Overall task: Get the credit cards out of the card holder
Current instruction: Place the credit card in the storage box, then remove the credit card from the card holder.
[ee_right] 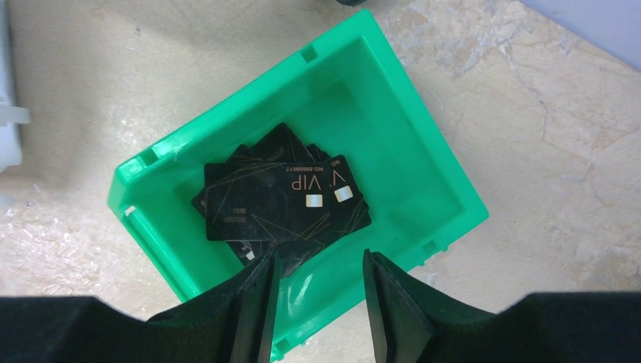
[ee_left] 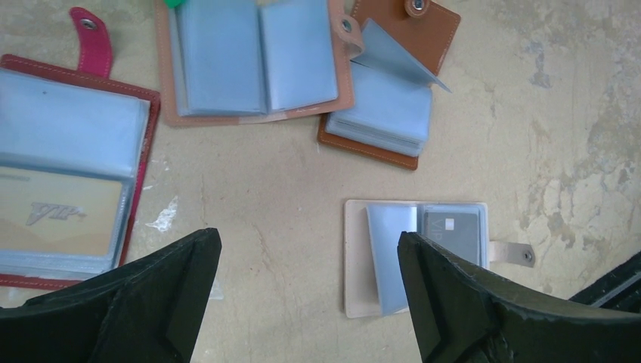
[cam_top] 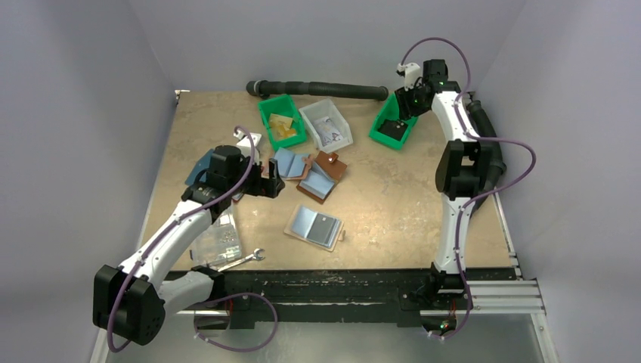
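Looking down from above, the left gripper (cam_top: 270,181) hovers left of mid-table, jaws spread wide and empty. The card holder (cam_top: 314,228) lies open toward the near edge, just to its right. The right gripper (cam_top: 403,106) hangs over the green bin (cam_top: 385,134) near the far right corner, well apart.

Left wrist: the holder's long axis runs finger to finger, its dark grey card (ee_left: 452,231) beside the right fingertip.

Right wrist: jaws parted, gripping nothing, above dark cards (ee_right: 280,200).

The left arm looks nearer.
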`<action>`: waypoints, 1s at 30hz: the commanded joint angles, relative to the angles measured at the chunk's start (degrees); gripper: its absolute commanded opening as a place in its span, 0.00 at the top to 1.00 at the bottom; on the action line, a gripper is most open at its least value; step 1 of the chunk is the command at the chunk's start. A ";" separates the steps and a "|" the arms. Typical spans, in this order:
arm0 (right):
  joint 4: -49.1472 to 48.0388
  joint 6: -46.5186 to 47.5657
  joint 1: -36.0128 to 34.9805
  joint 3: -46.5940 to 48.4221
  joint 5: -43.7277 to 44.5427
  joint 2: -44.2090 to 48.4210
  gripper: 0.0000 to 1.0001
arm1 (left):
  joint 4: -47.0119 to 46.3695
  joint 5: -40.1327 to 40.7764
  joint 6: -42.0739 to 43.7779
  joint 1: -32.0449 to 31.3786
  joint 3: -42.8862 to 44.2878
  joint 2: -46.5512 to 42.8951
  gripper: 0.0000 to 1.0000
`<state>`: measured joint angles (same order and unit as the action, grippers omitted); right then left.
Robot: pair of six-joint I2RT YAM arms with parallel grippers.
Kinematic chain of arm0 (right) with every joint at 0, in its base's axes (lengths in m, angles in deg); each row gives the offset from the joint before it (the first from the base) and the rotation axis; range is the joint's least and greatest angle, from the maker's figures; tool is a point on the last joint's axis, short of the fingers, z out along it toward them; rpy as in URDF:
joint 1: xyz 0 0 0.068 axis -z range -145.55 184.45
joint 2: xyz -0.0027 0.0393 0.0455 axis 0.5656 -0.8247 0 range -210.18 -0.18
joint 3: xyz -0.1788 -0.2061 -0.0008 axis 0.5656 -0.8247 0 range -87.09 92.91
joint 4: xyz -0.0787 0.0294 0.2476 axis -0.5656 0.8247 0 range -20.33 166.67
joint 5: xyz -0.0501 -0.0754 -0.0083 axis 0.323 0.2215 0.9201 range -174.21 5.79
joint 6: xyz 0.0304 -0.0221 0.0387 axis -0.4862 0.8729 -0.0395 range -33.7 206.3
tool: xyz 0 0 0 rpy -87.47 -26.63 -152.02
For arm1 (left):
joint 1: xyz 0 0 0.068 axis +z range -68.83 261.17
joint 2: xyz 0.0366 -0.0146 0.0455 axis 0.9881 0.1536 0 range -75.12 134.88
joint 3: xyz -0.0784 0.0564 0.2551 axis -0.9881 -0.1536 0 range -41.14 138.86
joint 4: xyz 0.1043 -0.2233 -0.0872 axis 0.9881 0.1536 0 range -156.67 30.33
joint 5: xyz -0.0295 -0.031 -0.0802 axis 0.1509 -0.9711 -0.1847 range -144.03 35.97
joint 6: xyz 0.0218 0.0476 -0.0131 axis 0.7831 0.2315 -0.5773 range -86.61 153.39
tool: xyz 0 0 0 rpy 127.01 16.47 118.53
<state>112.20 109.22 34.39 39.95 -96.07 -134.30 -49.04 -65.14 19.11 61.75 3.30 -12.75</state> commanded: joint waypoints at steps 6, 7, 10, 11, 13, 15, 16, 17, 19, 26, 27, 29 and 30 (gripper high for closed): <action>-5.14 -0.33 -0.21 -13.74 -8.66 16.25 0.46 | -0.86 8.72 -3.35 2.17 -0.50 -5.10 0.00; -5.81 -0.25 -0.21 -16.12 -9.65 18.26 0.45 | -1.04 8.59 -3.51 2.19 -0.70 -5.42 0.00; -8.78 -0.35 -0.21 -23.72 -13.11 24.77 0.45 | -2.01 3.87 -3.19 2.28 -1.14 -5.23 0.01; -9.92 -0.52 -0.21 -26.33 -14.75 26.91 0.45 | -2.47 1.85 -3.04 2.28 -1.34 -5.04 0.01; -11.87 -0.86 -0.21 -31.58 -18.42 31.59 0.44 | -3.63 -2.27 -2.77 2.29 -1.80 -4.46 0.01; -13.16 -0.99 -0.21 -36.32 -22.29 36.06 0.44 | -4.75 -5.33 -2.86 2.28 -2.22 -3.86 0.01; -13.73 -0.83 -0.21 -38.71 -24.21 38.11 0.44 | -5.26 -6.34 -3.25 2.28 -2.40 -3.39 0.01; -13.92 -0.41 -0.21 -40.83 -25.86 40.72 0.43 | -5.58 -6.84 -3.74 2.30 -2.39 -2.93 0.02; -13.77 0.57 -0.12 -44.29 -28.95 44.75 0.43 | -5.84 -7.83 -5.33 2.29 -2.26 -2.08 0.03; -15.36 1.44 -0.12 -56.45 -39.12 57.25 0.39 | -11.53 -11.19 -14.55 2.28 -5.88 -2.53 0.04; -16.54 1.43 -0.12 -58.28 -40.32 59.31 0.37 | -12.13 -12.06 -16.35 2.28 -6.56 -2.36 0.04; -19.67 1.26 -0.12 -61.93 -41.98 63.14 0.32 | -13.18 -14.32 -19.68 2.03 -8.30 -2.49 0.07; -21.32 1.25 -0.12 -63.96 -42.96 65.04 0.30 | -13.11 -14.43 -20.73 1.50 -8.99 -2.91 0.08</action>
<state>98.08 109.85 34.39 -18.60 -131.52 -76.03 -57.63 -75.17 6.06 63.56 -3.23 -14.50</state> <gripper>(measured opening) 0.661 0.940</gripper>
